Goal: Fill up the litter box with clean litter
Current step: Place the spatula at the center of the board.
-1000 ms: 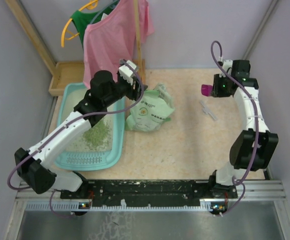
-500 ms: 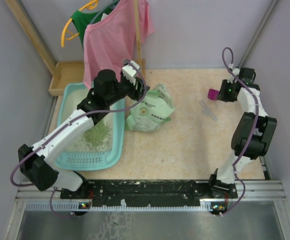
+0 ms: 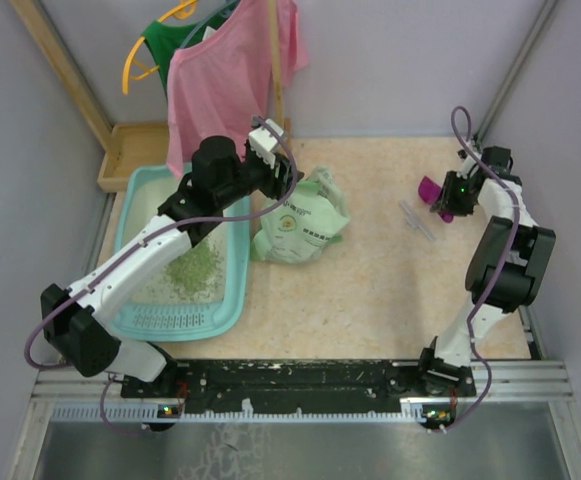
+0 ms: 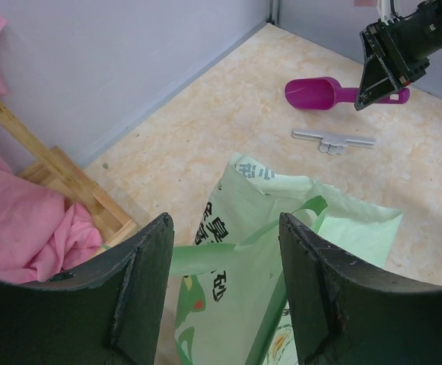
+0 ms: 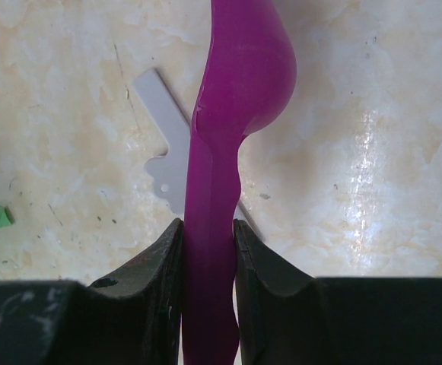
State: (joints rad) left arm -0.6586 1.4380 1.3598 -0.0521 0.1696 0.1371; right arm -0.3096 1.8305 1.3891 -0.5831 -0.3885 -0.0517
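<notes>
The light-teal litter box (image 3: 232,300) lies at the left, with a small heap of green clean litter (image 3: 192,270) on its pale base. My left gripper (image 3: 288,180) hovers open over the top of the pale green litter bag (image 3: 305,225). In the left wrist view the bag (image 4: 281,251) shows below the spread fingers (image 4: 148,258), which touch nothing. My right gripper (image 3: 448,200) is shut on the handle of the magenta scoop (image 3: 430,190) at the far right. In the right wrist view the scoop (image 5: 236,99) runs straight out from between the jaws, just above the floor.
A grey plastic clip (image 3: 417,222) lies on the floor beside the scoop, also seen as the clip (image 5: 163,137) under it. A wooden tray (image 3: 130,150) stands behind the litter box. Pink and green clothes (image 3: 220,80) hang above it. Walls close in both sides.
My right arm has folded back toward the right wall, carrying the scoop a little right and lower. My left gripper has edged right, over the bag's top.
</notes>
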